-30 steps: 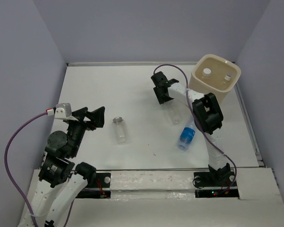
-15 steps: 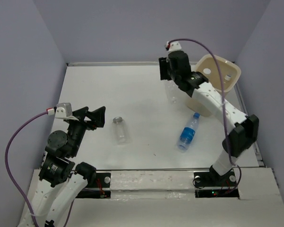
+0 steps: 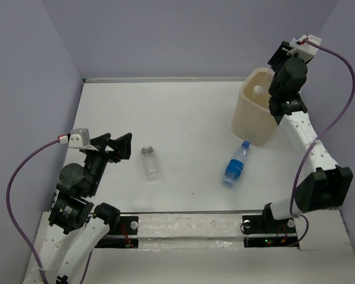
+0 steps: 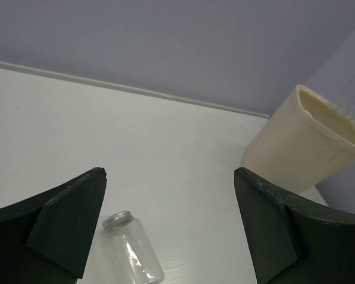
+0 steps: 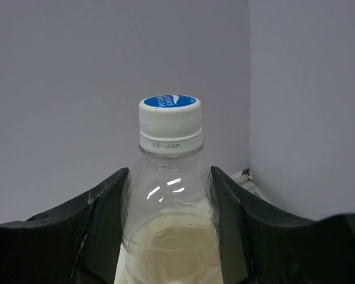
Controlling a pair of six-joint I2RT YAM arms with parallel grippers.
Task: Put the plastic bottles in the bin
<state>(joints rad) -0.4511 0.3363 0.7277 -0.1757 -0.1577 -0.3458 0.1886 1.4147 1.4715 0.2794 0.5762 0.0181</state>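
The cream-beige bin (image 3: 252, 118) stands at the back right and also shows in the left wrist view (image 4: 296, 151). My right gripper (image 3: 278, 61) is raised over the bin's far rim. It is shut on a clear bottle (image 5: 168, 201) with a blue and white cap, one finger on each side. A blue-labelled bottle (image 3: 232, 168) lies on the table in front of the bin. A clear unlabelled bottle with a silvery cap (image 3: 151, 163) lies left of the middle and shows between my left fingers (image 4: 133, 251). My left gripper (image 3: 119, 146) is open and empty, to the left of it.
Grey walls close the table at the back and on both sides. The right arm's purple cable (image 3: 343, 65) loops high at the right wall. A white strip (image 3: 183, 225) runs along the near edge between the arm bases.
My right arm has swung from the middle of the table up and to the back right, carrying the clear bottle over the bin. The left arm has not moved.
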